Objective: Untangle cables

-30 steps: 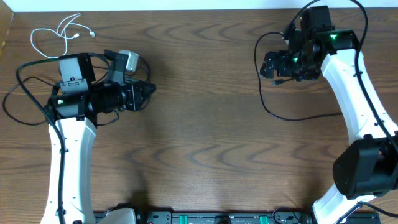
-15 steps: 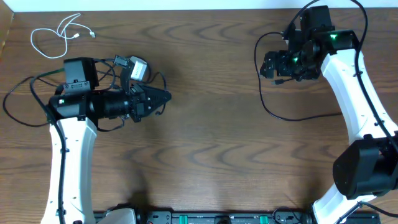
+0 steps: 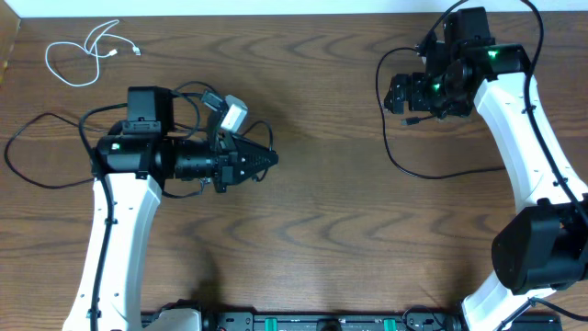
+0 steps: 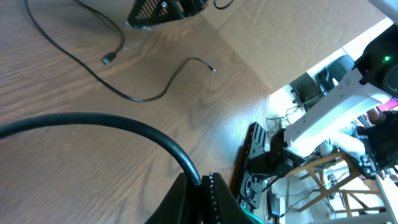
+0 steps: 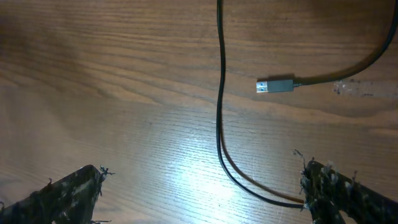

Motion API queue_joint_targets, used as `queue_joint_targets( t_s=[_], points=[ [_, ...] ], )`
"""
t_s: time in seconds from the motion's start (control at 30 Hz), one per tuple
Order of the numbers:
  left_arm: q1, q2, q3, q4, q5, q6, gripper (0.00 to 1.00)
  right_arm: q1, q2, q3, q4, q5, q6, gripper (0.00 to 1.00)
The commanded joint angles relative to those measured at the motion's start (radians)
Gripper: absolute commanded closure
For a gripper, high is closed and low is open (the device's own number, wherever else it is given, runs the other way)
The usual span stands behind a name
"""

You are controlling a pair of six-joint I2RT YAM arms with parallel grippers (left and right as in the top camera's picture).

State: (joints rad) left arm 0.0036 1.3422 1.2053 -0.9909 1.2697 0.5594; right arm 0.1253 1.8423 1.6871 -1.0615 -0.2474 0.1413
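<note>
L gripper point(image 3: 268, 158) clenched on a black cable point(image 4: 124, 122) that trails to its 9 o'clock, R gripper point(image 5: 202, 186) wide open over a 2nd black cable point(image 5: 219, 74) w/ USB plug point(image 5: 277, 85) at its 1 o'clock, so R arm's nearer that one imo.

Dark wood-grain table point(image 3: 322, 230) w/ light glare, white strip point(image 3: 276, 7) along far edge.
</note>
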Motion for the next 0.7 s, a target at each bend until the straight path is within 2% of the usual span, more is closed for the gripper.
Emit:
queue_joint_targets(
  t_s=[0.0,0.33,0.4,0.5,0.57,0.6,0.67],
  points=[
    [0.001,0.003,0.021,0.013,0.005,0.038,0.92,0.001,-0.015,0.012,-0.002,-0.007,0.004,0.01],
    [0.096,0.003,0.021,0.057,-0.282,-0.029,0.92,0.002,-0.015,0.012,-0.004,-0.007,0.004,0.01],
    [0.11,0.003,0.021,0.059,-0.354,-0.042,0.76,0.002,-0.015,0.012,-0.004,-0.007,0.004,0.01],
    [0.122,0.003,0.021,0.058,-0.552,-0.042,0.77,0.002,-0.015,0.012,-0.005,-0.007,0.004,0.01],
    [0.122,0.003,0.021,0.058,-0.672,-0.056,0.45,0.004,-0.015,0.012,-0.005,-0.007,0.004,0.01],
    [0.122,0.003,0.021,0.061,-0.732,-0.079,0.39,0.006,-0.015,0.012,-0.005,-0.007,0.004,0.01],
    [0.122,0.003,0.021,0.074,-0.817,-0.135,0.37,0.007,-0.015,0.012,-0.005,-0.007,0.004,0.01]
  ],
)
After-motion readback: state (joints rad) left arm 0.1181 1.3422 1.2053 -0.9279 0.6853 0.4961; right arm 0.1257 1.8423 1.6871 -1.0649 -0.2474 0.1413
